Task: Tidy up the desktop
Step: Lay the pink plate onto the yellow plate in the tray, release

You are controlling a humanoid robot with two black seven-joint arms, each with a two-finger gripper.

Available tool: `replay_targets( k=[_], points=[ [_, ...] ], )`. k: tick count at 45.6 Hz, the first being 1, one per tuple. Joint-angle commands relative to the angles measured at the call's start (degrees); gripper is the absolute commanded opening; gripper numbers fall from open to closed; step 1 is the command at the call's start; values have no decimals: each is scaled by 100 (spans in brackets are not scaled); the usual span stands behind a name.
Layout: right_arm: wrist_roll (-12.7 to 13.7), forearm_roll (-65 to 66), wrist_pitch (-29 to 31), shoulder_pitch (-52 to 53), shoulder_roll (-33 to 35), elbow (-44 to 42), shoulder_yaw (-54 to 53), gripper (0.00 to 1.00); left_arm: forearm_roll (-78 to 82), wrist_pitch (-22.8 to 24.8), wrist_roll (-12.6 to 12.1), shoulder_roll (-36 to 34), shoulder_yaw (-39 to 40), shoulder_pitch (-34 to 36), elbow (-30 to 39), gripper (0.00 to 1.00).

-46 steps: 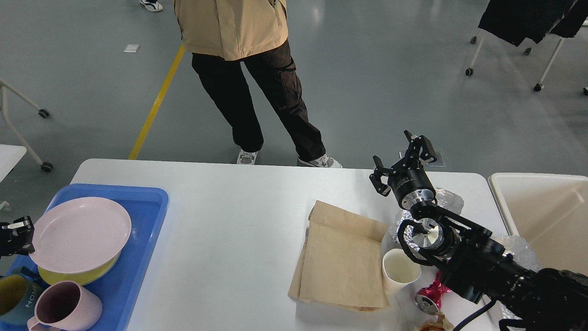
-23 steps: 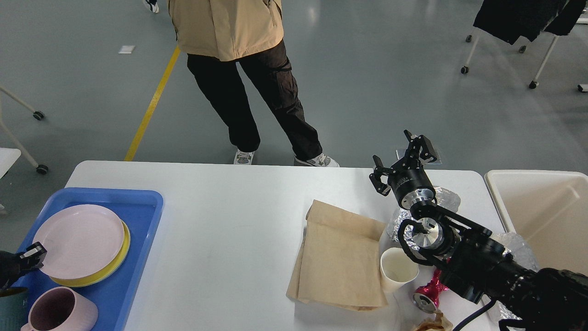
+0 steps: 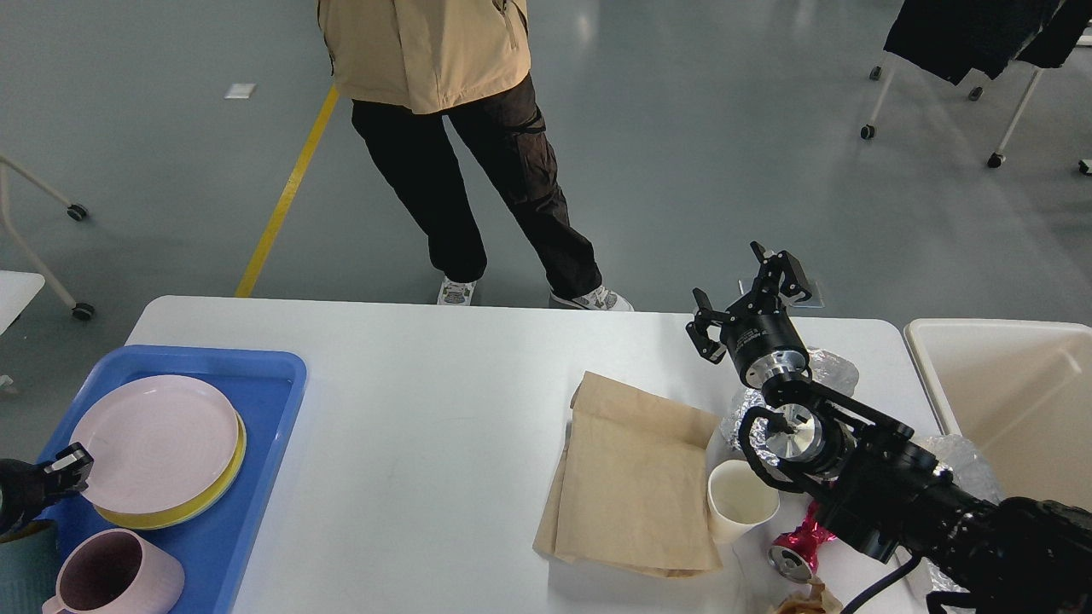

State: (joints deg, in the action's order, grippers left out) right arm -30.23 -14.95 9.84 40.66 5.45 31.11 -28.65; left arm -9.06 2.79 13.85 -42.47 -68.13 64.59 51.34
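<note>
The white desktop [image 3: 426, 384] fills the lower part of the head view. My right gripper [image 3: 745, 290] is open and empty, held above the desktop's far right side. Under its arm lie a flat brown paper bag [image 3: 636, 486], a white paper cup [image 3: 742, 503], a crushed red can [image 3: 793, 550] and crumpled foil [image 3: 823, 367]. My left gripper [image 3: 60, 469] shows only partly at the left edge, next to the rim of a pink plate [image 3: 153, 443]. The plate lies tilted on a yellow plate [image 3: 223, 490].
A blue tray [image 3: 264, 401] at the left holds the plates, a pink mug [image 3: 115, 580] and a teal mug [image 3: 26, 563]. A cream bin [image 3: 1007, 392] stands off the right end. A person [image 3: 478, 170] stands at the far edge.
The pink plate was tilted up at my left gripper; it is now lower but still tilted. The left gripper has moved down and stays by the rim. The right arm has not moved.
</note>
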Motion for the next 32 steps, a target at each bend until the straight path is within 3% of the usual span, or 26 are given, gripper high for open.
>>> replay_targets(
  k=[1, 5, 8, 10, 12, 23, 28, 32],
  points=[
    [0, 0, 0, 3, 0, 1, 0, 100, 1, -15, -6, 2, 2, 1, -10, 16],
    [0, 0, 0, 3, 0, 1, 0, 100, 10, 2, -6, 2, 10, 9, -10, 32],
    [0, 0, 0, -6, 0, -8, 0, 100, 1, 2, 21, 2, 10, 9, -2, 50],
    [0, 0, 0, 3, 0, 1, 0, 100, 10, 37, 12, 2, 28, 18, -1, 69],
    [0, 0, 0, 3, 0, 1, 0, 100, 10, 72, 12, -7, 63, 18, -1, 97],
    [0, 0, 0, -6, 0, 1, 0, 100, 19, 538, -14, -253, 116, 413, 7, 100],
    [0, 0, 0, 3, 0, -8, 0, 100, 45, 1091, -41, -385, 46, 729, 7, 100],
    [0, 0, 0, -6, 0, -8, 0, 100, 72, 1653, -225, -551, 19, 1046, 7, 100]
  ],
)
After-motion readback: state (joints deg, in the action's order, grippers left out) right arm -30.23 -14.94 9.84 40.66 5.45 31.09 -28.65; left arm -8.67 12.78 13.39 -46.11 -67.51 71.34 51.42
